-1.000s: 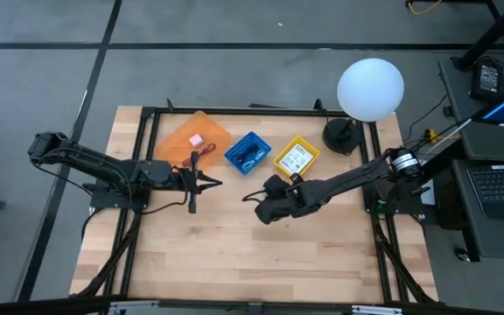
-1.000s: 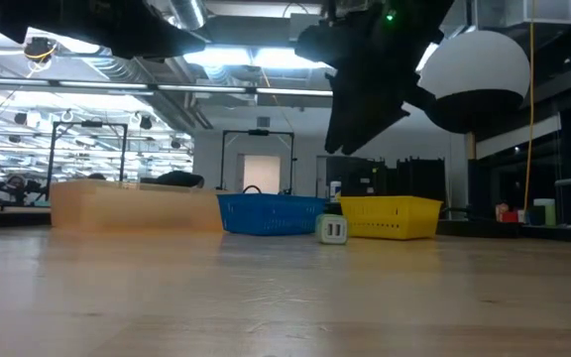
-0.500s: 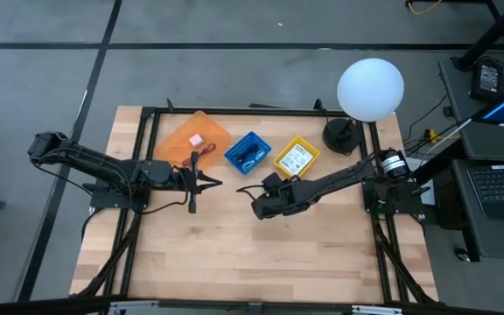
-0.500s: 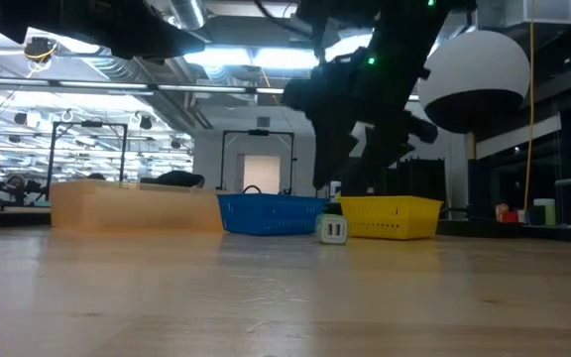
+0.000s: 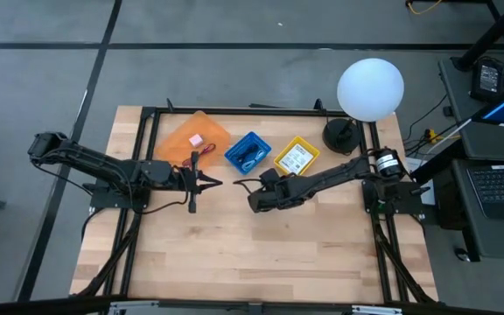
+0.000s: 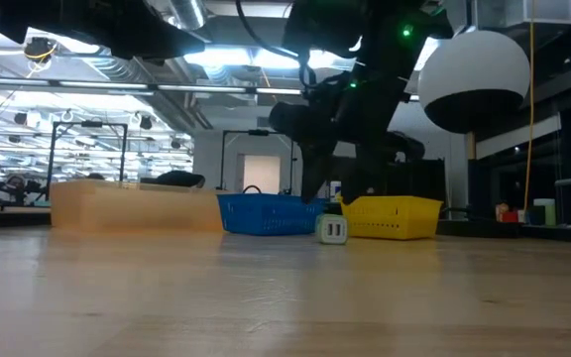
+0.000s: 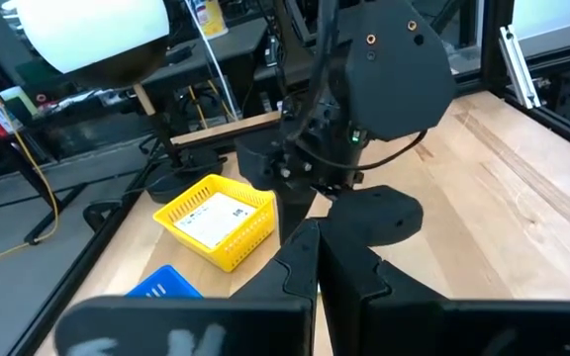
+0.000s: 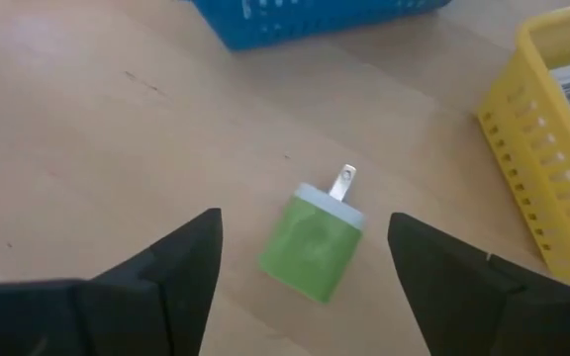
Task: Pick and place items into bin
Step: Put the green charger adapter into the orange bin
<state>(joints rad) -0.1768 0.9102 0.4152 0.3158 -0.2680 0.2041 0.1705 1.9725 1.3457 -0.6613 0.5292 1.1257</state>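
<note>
Most items look binned already (pink block [image 5: 196, 139] in orange bin [image 5: 178, 142], cable in blue bin [image 5: 248, 151], packet [image 5: 294, 159] in yellow bin [image 5: 309, 147]), only the green plug [image 8: 315, 242] left on the table near its middle, right gripper [image 8: 305, 272] fingers spread over it, left gripper [image 5: 210, 183] pressed shut, idle mid-table.

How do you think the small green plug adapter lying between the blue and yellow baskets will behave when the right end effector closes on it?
The green plug adapter looks like a stiff, boxy plastic shell, so it should not deform or roll. Its smooth, rounded sides may slip or twist between the open right end effector's fingers. It seems small and probably light, so a nudge could slide it across the wooden table.
</note>
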